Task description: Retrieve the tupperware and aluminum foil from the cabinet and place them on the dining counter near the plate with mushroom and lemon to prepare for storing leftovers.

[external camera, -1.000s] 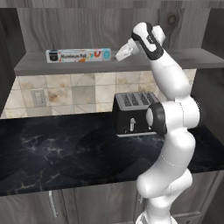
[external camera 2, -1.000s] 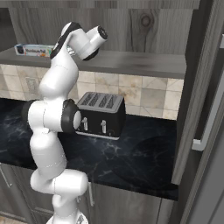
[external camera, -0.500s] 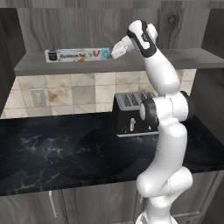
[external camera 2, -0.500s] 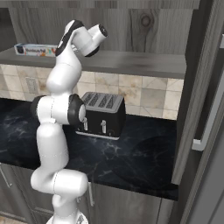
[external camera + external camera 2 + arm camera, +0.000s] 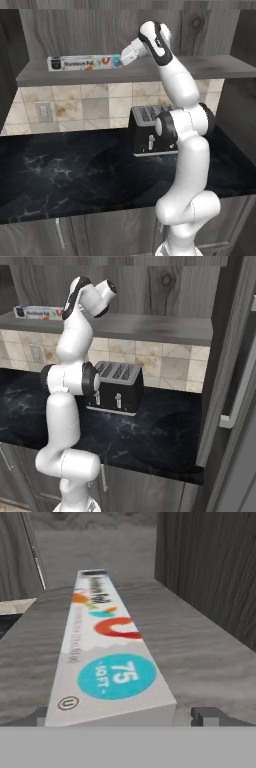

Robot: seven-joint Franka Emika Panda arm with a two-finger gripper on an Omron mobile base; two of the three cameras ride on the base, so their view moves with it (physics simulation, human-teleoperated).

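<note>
The aluminum foil box is long and white with colourful print. It lies flat along the wooden cabinet shelf; the right base view has it at the shelf's left end. My gripper is up at shelf height, at the box's right end. In the hand view the box runs away from me along the shelf. My gripper is open, one dark fingertip on each side of the box's near end, neither pressing it.
A black toaster stands on the black marble counter under the shelf, right behind my arm. A wall outlet sits in the tiled backsplash. A tall dark panel with a handle closes the right side.
My arm has swung left along the shelf, bringing the gripper up to the right end of the foil box. The box has shifted slightly left.
</note>
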